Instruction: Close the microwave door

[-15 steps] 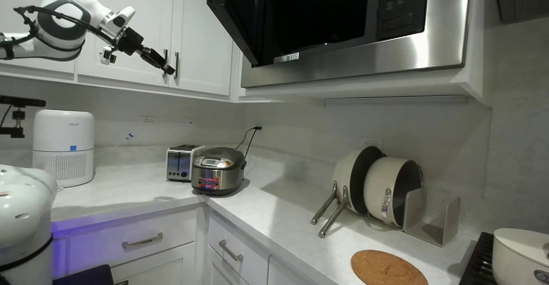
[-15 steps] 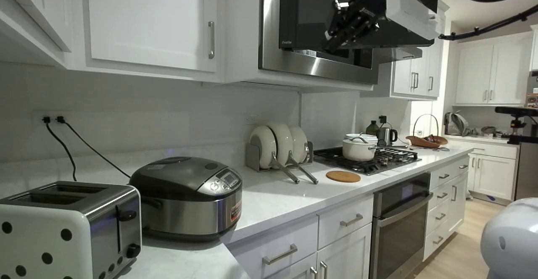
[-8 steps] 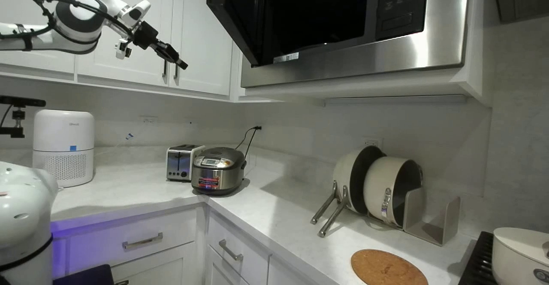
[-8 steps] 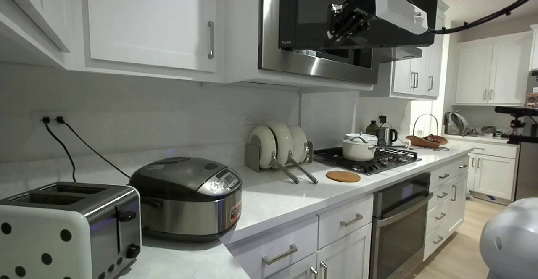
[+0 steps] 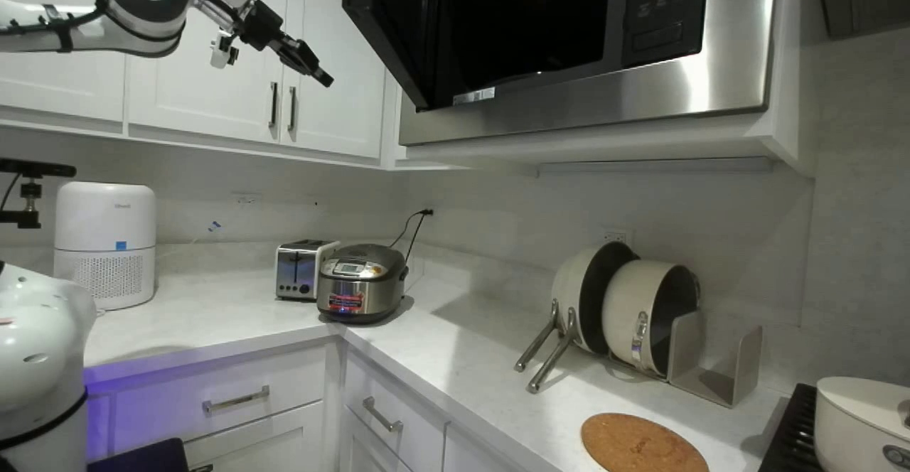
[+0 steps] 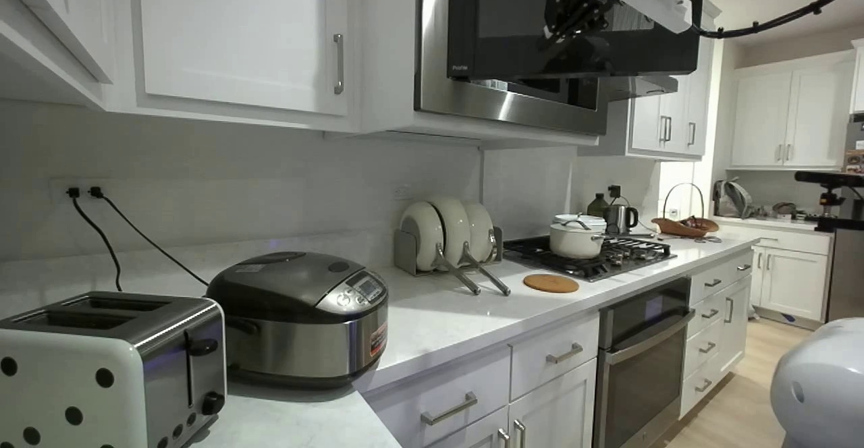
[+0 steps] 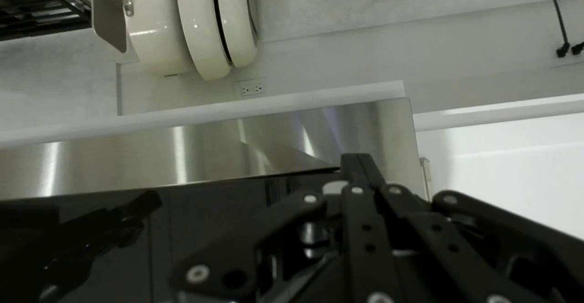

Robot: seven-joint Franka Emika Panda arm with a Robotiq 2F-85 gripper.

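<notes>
The microwave door is a dark glossy panel, standing open and swung out from the stainless-steel microwave. It also shows in an exterior view and in the wrist view, where a dark reflection of the gripper lies on it. My black gripper is shut and empty, with its fingertips together in the wrist view. In an exterior view it is left of the door's outer edge with a gap between; in an exterior view the gripper overlaps the door's outer face. Contact cannot be seen.
White cabinets with bar handles stand beside the microwave, behind the arm. Below on the counter are a toaster, a rice cooker, pans in a rack and a pot on the stove.
The arm and gripper have moved up and toward the microwave, rightward in an exterior view. The door has not moved. The gripper has closed from partly open to shut.
</notes>
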